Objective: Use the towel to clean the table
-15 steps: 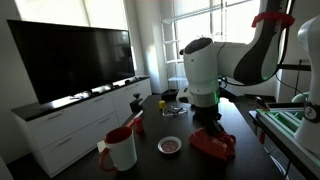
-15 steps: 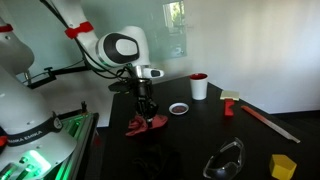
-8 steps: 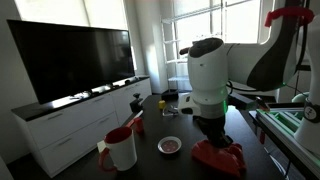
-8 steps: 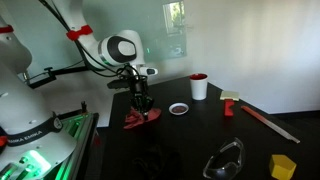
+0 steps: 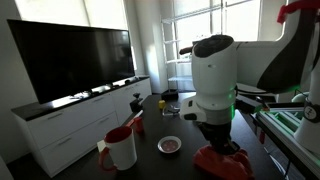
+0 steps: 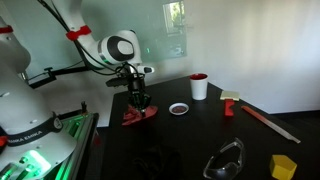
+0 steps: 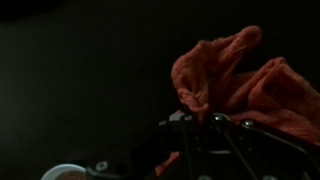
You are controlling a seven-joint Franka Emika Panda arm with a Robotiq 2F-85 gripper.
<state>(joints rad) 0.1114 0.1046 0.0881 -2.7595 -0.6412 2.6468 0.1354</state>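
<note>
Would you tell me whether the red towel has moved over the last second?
Yes: in an exterior view the red towel has slid toward the camera, past the small bowl, which stayed put.

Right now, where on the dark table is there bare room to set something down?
Bare tabletop lies between the small round dish, the red cloth towel and the black looped object. It is crowded along the far side: white red-rimmed mug, long red stick.

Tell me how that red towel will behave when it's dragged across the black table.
The red towel is probably floppy: it sits in crumpled folds at the gripper. It likely weighs little and will bunch rather than slide flat. On the smooth dark table it should drag easily.
</note>
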